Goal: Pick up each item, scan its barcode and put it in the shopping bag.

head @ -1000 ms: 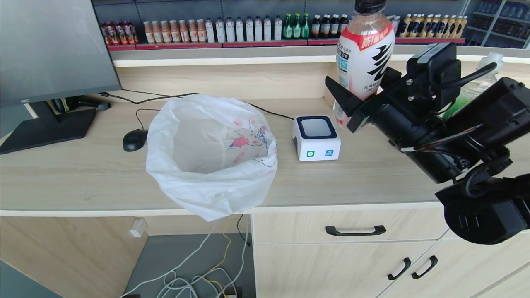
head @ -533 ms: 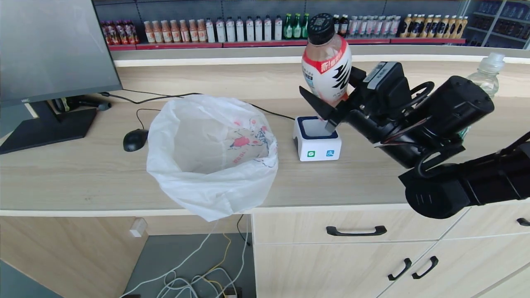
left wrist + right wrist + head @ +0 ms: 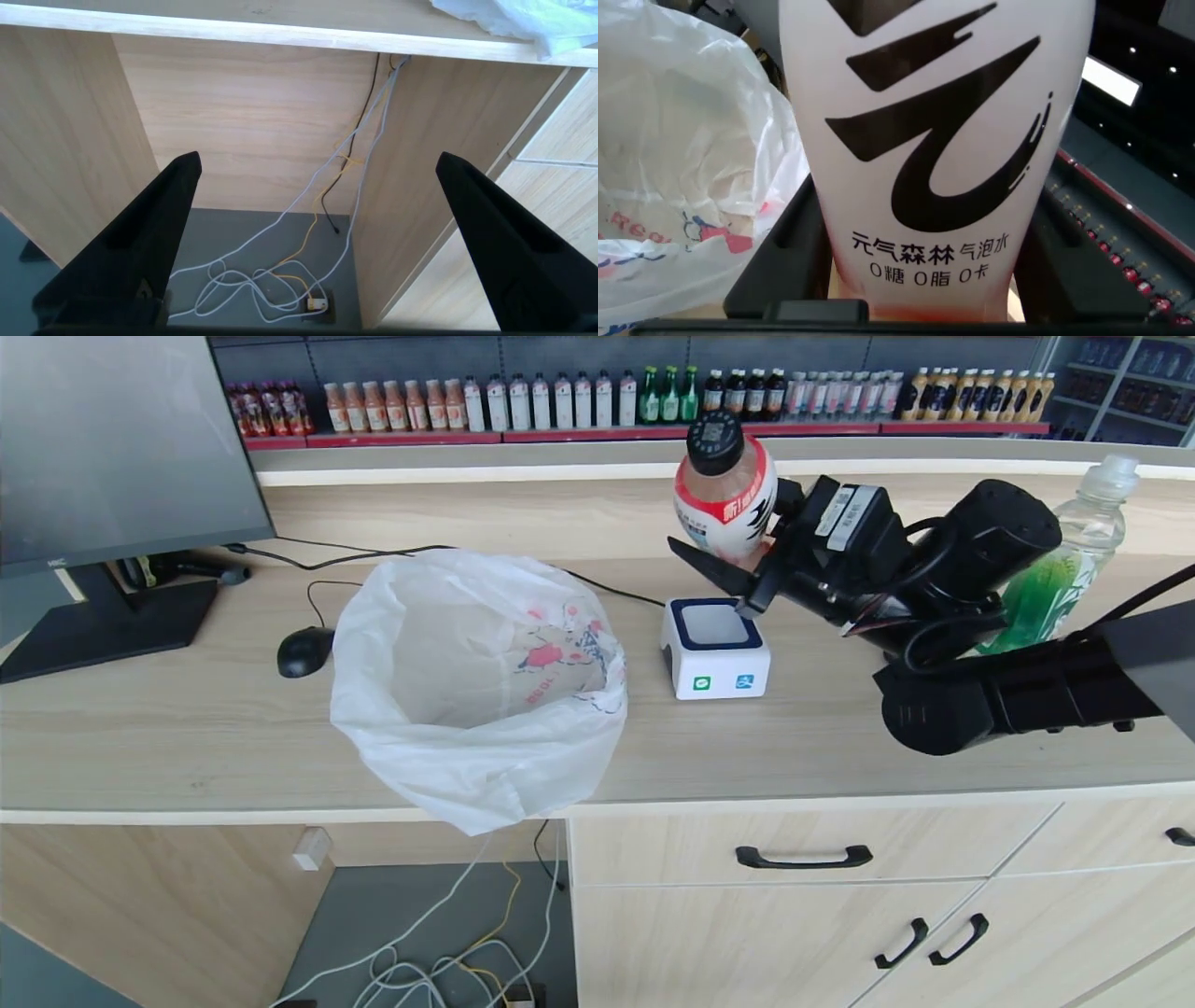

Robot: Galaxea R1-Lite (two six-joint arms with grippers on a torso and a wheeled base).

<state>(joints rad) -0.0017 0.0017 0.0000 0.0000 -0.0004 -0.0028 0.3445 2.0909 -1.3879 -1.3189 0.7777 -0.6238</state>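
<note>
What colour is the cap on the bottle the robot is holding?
The cap is black, with pale print on top; clearest in the head view.

Scanner [image 3: 714, 658] just beside shopping bag [image 3: 485, 756]; bag mouth open from above.

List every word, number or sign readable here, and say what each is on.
"元气森林气泡水": label of the bottle in the right tool.
"0糖 0脂 0卡": same label, the line below.
Cap: a square code, no words.
Scanner: two small icons, no legible text.
Monitor bezel mark, bag print, shelf bottles: too small or crumpled to read.
</note>
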